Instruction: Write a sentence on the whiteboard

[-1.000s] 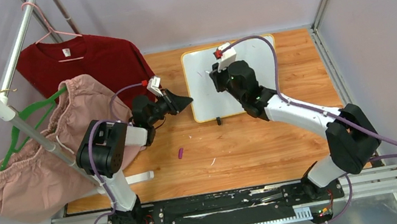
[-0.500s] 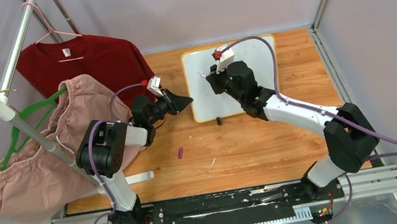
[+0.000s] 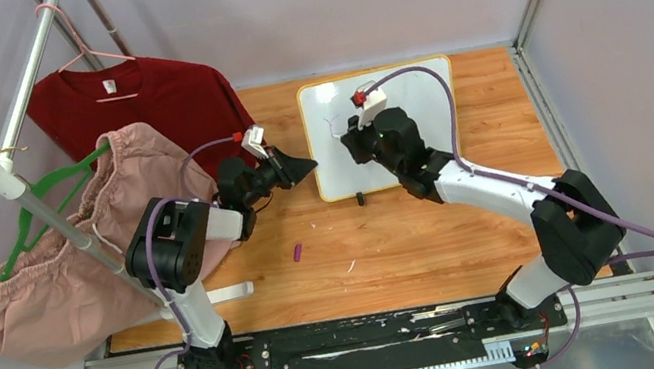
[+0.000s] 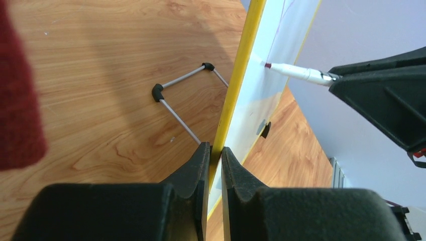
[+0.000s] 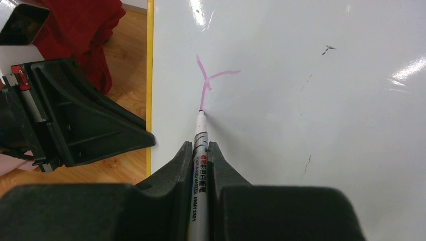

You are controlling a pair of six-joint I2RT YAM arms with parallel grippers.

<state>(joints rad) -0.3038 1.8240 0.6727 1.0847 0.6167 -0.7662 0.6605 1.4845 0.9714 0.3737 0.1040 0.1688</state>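
The whiteboard (image 3: pixel 336 169), white with a yellow frame, stands tilted at the back of the wooden table. My left gripper (image 3: pixel 311 163) is shut on its left frame edge (image 4: pixel 240 70), one finger on each side. A white marker (image 5: pixel 200 138) points at the board from between the fingers of my right gripper (image 5: pixel 200 148), which is shut on it. The marker's tip touches the board's upper left area (image 5: pixel 281 125). The sentence (image 5: pixel 208 80) shows as one pink-purple Y-shaped mark, with the tip at the foot of its stem. From the left wrist, the marker (image 4: pixel 296 73) meets the board face (image 4: pixel 261 88).
A red shirt (image 3: pixel 136 101) on a pink hanger and pink shorts (image 3: pixel 66 281) on a green hanger hang from a metal rack (image 3: pixel 43 209) at the left. A small purple cap (image 3: pixel 297 251) lies on the table. The board's wire stand (image 4: pixel 176 98) rests behind it.
My right gripper has slid a little down the board with the marker. The left gripper has kept its hold on the frame and has not moved.
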